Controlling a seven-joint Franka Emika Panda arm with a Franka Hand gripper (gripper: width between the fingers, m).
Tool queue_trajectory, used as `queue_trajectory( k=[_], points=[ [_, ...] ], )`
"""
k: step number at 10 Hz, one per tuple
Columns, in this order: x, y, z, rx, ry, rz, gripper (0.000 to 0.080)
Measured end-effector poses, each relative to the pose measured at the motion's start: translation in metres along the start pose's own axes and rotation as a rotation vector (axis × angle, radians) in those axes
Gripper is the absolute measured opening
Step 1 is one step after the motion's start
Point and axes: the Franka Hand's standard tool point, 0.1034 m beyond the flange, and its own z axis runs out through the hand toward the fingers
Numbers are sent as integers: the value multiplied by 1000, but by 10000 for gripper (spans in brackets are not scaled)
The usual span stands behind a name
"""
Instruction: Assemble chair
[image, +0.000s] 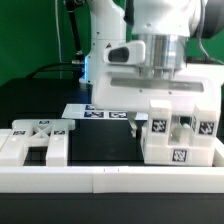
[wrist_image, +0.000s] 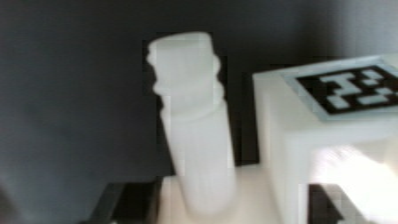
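Note:
My gripper (image: 146, 112) is at the exterior view's right, right at a blocky white chair piece (image: 182, 138) with several square tags. In the wrist view my gripper (wrist_image: 221, 206) is shut on a long white ribbed chair part (wrist_image: 189, 110) that stands out from between the dark fingers (wrist_image: 125, 203). The tagged white block (wrist_image: 338, 110) is right beside this part, and I cannot tell whether they touch. Another white chair part (image: 38, 141) with tags lies flat at the exterior view's left.
The marker board (image: 98, 113) lies on the dark table behind the gripper. A long white border wall (image: 110, 181) runs along the front edge. The robot's white base (image: 100, 45) stands behind, with a green backdrop at the exterior view's left.

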Motion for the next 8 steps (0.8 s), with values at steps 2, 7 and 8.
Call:
queue_trajectory(
  k=[2, 7, 8],
  points=[
    [5, 12, -19, 6, -9, -6, 330],
    [-1, 19, -20, 3, -84, 3, 330],
    [-10, 26, -20, 0, -200, 10, 330]
  ],
)
